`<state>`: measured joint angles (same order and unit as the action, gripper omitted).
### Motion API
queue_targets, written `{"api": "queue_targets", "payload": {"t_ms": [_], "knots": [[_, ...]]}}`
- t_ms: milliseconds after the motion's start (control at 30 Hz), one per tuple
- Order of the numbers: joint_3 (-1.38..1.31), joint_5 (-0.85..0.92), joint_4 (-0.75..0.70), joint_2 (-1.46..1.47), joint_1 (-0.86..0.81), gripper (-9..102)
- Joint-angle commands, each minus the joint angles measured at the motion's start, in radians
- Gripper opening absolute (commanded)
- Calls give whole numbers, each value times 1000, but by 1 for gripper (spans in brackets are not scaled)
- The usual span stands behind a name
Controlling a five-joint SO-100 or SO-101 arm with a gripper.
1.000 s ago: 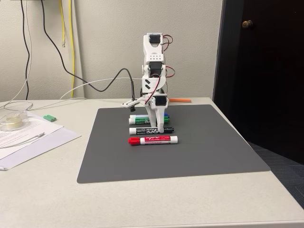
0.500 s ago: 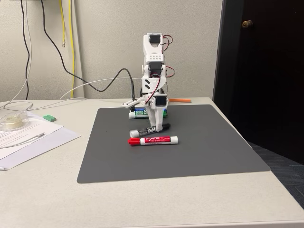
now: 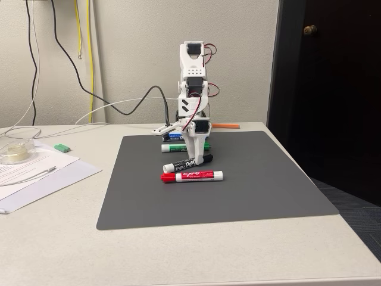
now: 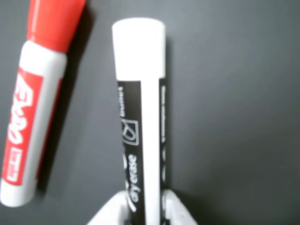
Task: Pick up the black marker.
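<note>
One second ago the black marker (image 3: 187, 162) lay flat on the mat (image 3: 256, 185); now we have it pinched in the gripper (image 3: 194, 159), tilted, its right end raised above the red marker (image 3: 191, 176). We judge the lift underway.

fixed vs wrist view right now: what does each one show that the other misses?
Fixed view alone: the whole arm, the green marker behind it, a blue marker further back, papers at left, cables on the wall, and the black marker tilted, one end raised off the mat.
Wrist view alone: the print on the black marker's barrel and the fingers either side of it.
Both: black marker in the gripper, red marker alongside, grey mat.
</note>
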<state>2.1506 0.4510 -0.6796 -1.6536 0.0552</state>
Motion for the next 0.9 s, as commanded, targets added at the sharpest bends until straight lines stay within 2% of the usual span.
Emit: {"api": "queue_targets", "payload": {"t_ms": [0,67,167,333,400,533,867], "knots": [[-78,0,-49,-11,-5,0],[-176,-21,-150,-8,-11,0],[-423,-72,-377,34,-17,0],[-1046,-155,-850,239,-18,0],[-1259,-187,-971,301,-17,0],[-1345,-264,-1005,265,-17,0],[-1345,-296,-1035,170,-35,0]]}}
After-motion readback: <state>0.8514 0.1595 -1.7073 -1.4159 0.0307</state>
